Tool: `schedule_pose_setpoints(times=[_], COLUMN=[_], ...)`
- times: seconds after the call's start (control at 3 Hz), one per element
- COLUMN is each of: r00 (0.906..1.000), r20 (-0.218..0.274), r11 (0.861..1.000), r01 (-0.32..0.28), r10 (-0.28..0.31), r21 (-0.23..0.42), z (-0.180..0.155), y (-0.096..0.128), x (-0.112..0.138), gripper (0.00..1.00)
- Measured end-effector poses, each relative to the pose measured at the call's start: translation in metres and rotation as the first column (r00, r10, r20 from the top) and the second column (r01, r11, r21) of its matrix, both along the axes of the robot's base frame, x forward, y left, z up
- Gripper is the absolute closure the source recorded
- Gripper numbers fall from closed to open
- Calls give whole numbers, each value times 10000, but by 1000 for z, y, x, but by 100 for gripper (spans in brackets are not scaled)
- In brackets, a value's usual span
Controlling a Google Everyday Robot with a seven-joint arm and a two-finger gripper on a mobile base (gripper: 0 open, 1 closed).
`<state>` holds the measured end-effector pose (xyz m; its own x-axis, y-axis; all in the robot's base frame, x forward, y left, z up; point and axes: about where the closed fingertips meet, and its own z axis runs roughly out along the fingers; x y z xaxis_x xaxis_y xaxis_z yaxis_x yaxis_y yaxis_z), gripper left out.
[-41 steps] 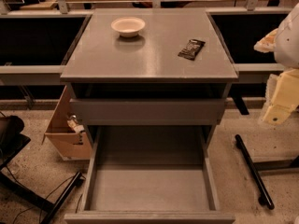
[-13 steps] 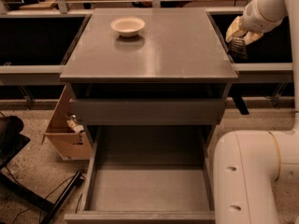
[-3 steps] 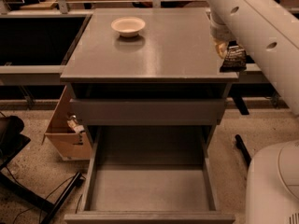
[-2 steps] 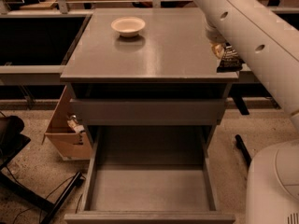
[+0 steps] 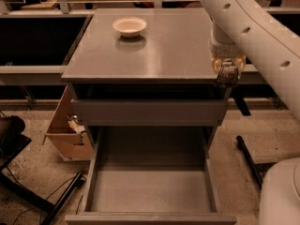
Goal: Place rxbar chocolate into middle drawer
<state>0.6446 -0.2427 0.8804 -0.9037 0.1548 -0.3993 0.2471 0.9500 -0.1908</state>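
Observation:
My gripper (image 5: pixel 228 74) hangs from the white arm that reaches in from the upper right, over the front right corner of the grey cabinet top (image 5: pixel 159 50). It is shut on the rxbar chocolate (image 5: pixel 228 77), a small black bar that sticks out below the fingers. The middle drawer (image 5: pixel 150 191) is pulled wide open at the bottom of the view, with a bare flat grey floor. It lies below and to the left of the gripper. The other grey drawer (image 5: pixel 150 111) above it shows only its front panel.
A white round bowl (image 5: pixel 129 26) sits at the back of the cabinet top. A cardboard box (image 5: pixel 65 132) stands on the floor to the left of the cabinet. Part of my white arm (image 5: pixel 281 196) fills the lower right corner. A black bar (image 5: pixel 248 161) lies on the floor at right.
My gripper has carried the bar forward along the cabinet's right edge to the front right corner and a little lower. The drawer and the bowl have not moved.

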Motion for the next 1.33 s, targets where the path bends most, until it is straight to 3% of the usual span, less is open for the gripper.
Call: schedule_pose_setpoints(times=[0.33, 0.67, 1.0, 1.33], r00=[9951, 9794, 9747, 9723], r20=[-715, -571, 17, 795], r11=[9824, 9567, 9353, 9117], r01=[801, 2016, 2139, 1757], r10=[-688, -1938, -2234, -2198], r21=[1689, 2100, 2818, 3713], z=[-53, -70, -104, -147], y=[-12, -45, -47, -10], x=[-54, -136, -167, -170], gripper=[100, 100, 100, 100])
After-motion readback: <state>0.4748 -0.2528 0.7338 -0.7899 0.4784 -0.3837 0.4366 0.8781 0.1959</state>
